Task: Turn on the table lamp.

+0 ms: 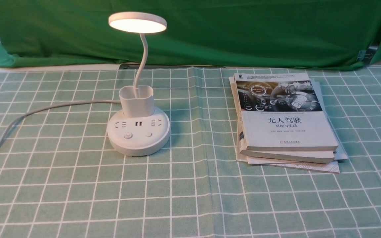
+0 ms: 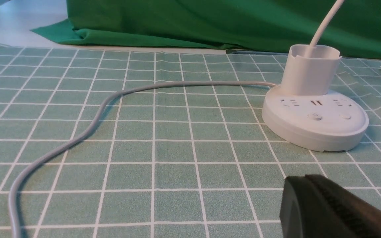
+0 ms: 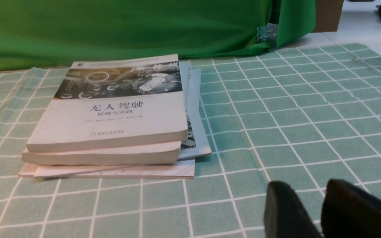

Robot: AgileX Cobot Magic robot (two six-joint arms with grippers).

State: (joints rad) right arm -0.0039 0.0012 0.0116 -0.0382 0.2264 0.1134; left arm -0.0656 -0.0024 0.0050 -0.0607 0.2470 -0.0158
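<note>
White plastic table lamp [image 1: 138, 130] with its round disc head glowing stands on the checked green tablecloth [image 1: 190, 198] left of centre, ahead and right of the left gripper [image 2: 329, 205], the nearer arm; neither gripper is holding it. Only the right wrist view shows the right gripper [image 3: 313, 206], fingers slightly parted and empty, near the stacked paperback books [image 3: 111, 115]

The table lamp [image 1: 138, 132] is white all over, its disc head [image 1: 137, 22] glowing a warm cream, and its cord [image 1: 45, 110] looks pale grey. It stands on a tablecloth [image 1: 190, 198] of soft green crossed by a grid of thin white lines, with a plain deep-green cloth [image 1: 243, 29] behind. The top book [image 1: 284, 112] of the stack has a white cover with black characters and a dark picture band, and both grippers are black.
</note>
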